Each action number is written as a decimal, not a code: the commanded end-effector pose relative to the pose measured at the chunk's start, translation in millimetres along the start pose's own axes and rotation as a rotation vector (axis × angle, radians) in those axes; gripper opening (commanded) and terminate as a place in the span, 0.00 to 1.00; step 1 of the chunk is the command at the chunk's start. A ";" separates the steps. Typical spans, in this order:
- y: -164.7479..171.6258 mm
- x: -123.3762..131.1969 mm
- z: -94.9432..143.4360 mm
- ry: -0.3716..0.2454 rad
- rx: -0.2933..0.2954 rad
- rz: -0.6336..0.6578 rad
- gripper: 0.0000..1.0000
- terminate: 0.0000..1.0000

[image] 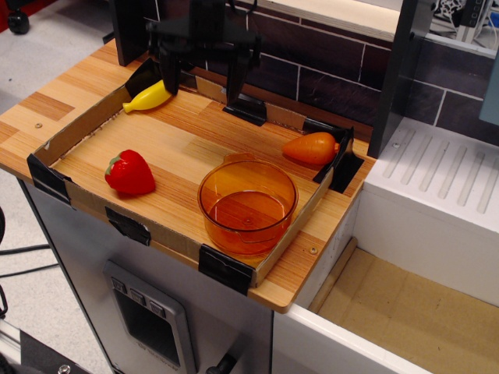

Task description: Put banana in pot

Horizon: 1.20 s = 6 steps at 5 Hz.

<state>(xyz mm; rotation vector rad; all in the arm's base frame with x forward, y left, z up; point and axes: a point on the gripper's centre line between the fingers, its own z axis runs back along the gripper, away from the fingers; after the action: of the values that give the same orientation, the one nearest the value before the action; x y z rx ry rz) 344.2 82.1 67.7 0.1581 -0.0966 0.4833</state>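
The yellow toy banana (147, 97) lies at the far left corner of the wooden tray, against the cardboard rim. The translucent orange pot (247, 204) stands upright and empty at the tray's near right side. My black gripper (202, 81) hangs open above the tray's back edge. Its left finger (168, 75) is right next to the banana's right end, partly covering it. Its right finger (237, 82) is farther right. Nothing is held between the fingers.
A red toy bell pepper lies at the tray's left. An orange toy carrot (311, 148) lies at the right rim. A low cardboard rim (87, 121) with black corner clips bounds the tray. A white sink unit (444, 187) stands to the right, a dark tiled wall behind.
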 end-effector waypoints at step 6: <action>56.5 79.6 -32.0 -0.024 -0.091 -0.504 1.00 0.00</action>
<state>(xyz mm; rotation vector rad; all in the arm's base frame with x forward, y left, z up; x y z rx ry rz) 378.2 167.3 30.6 0.0614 -0.0355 -0.0258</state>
